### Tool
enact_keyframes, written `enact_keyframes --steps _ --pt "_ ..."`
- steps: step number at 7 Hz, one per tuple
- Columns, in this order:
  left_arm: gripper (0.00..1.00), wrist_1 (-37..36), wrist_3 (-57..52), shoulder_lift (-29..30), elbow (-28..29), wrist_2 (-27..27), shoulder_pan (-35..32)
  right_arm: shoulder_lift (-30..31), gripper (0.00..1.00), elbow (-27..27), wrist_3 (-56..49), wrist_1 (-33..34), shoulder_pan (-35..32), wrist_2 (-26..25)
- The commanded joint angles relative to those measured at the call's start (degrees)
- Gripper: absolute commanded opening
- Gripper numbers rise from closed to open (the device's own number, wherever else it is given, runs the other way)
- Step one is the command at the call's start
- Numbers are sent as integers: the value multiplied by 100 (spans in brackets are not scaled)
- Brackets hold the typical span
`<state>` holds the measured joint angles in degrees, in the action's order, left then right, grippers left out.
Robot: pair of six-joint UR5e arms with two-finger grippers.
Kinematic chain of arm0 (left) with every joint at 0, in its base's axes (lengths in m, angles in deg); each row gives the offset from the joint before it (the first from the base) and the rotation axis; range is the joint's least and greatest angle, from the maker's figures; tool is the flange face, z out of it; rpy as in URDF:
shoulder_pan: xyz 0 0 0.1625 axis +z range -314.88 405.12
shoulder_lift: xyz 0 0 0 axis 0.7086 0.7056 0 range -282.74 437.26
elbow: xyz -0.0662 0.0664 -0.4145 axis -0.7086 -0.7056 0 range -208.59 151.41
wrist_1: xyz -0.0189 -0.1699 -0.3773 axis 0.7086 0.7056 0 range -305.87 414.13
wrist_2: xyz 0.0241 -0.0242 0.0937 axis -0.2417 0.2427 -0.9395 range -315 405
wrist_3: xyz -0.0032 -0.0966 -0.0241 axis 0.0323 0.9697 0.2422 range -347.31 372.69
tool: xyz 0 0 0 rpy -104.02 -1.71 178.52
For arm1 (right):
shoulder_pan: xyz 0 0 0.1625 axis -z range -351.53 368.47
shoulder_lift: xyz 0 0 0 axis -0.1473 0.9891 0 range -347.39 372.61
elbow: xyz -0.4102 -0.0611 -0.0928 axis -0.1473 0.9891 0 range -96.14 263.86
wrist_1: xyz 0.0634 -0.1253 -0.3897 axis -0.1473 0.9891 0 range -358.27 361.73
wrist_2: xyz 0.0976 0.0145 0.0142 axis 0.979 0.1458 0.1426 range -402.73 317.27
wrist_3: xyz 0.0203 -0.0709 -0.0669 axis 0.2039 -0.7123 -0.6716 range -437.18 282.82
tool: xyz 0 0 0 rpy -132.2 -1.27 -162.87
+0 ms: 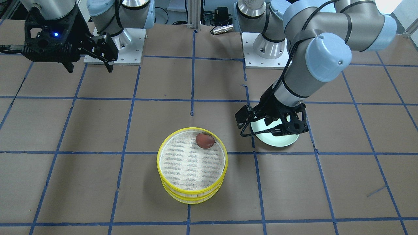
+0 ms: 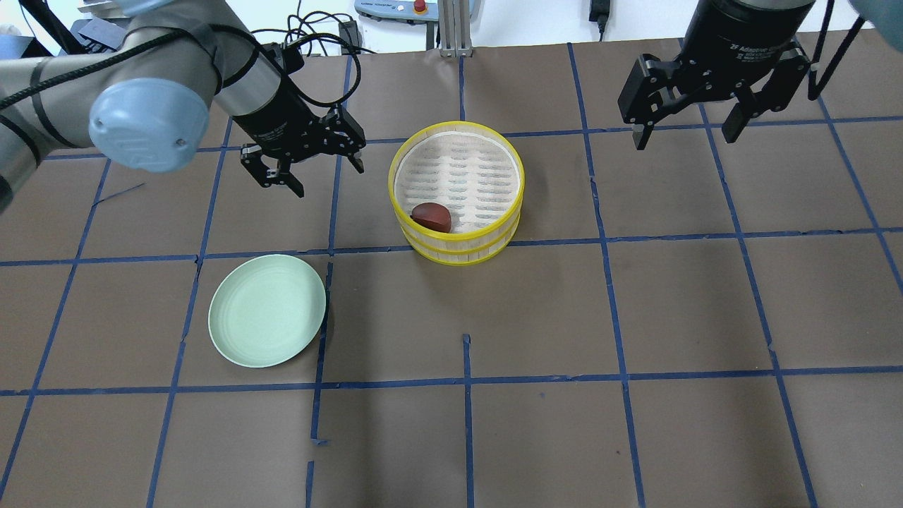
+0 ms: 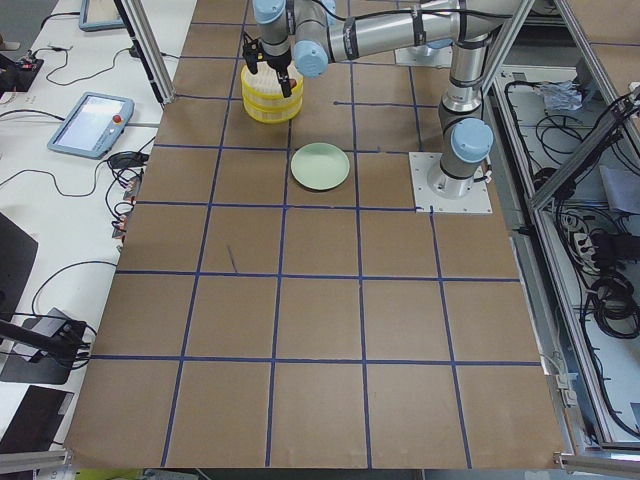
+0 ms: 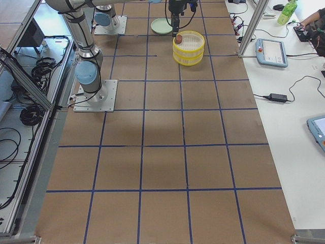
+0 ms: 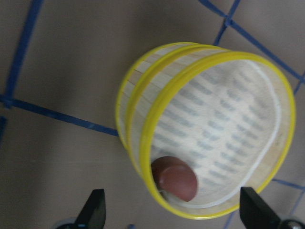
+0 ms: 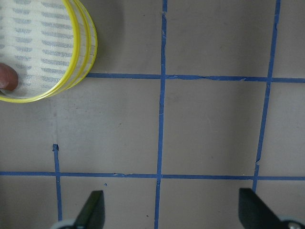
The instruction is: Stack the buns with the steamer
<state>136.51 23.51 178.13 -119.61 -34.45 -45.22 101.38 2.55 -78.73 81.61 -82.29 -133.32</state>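
Note:
The yellow-rimmed steamer (image 2: 456,243) stands as two stacked tiers mid-table. The dark reddish-brown bun (image 2: 432,216) lies inside its top tier by the rim; it also shows in the front view (image 1: 205,140) and the left wrist view (image 5: 174,178). The white bun shows in no view. The green plate (image 2: 267,310) lies empty to the steamer's left. My left gripper (image 2: 328,178) is open and empty, in the air just left of the steamer. My right gripper (image 2: 684,134) is open and empty, high and well to the steamer's right.
The brown table carries a grid of blue tape lines. The two arm bases (image 1: 114,49) (image 1: 264,49) stand at the robot's edge. In the front view my left wrist hides part of the plate (image 1: 277,142). A teach pendant (image 4: 271,51) lies off the table.

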Motion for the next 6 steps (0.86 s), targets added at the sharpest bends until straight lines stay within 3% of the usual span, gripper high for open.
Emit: enact_keyframes --steps 1,3,6 --pt "100 1667 -308 -435 775 -527 -71 -18 100 -15 40 -8 -21 -20" --pt "100 1887 -457 -727 745 -955 -141 -36 100 -33 40 1 -21 15" --pt "100 1851 -466 -912 630 -896 -168 -53 100 -42 40 28 -12 -3"
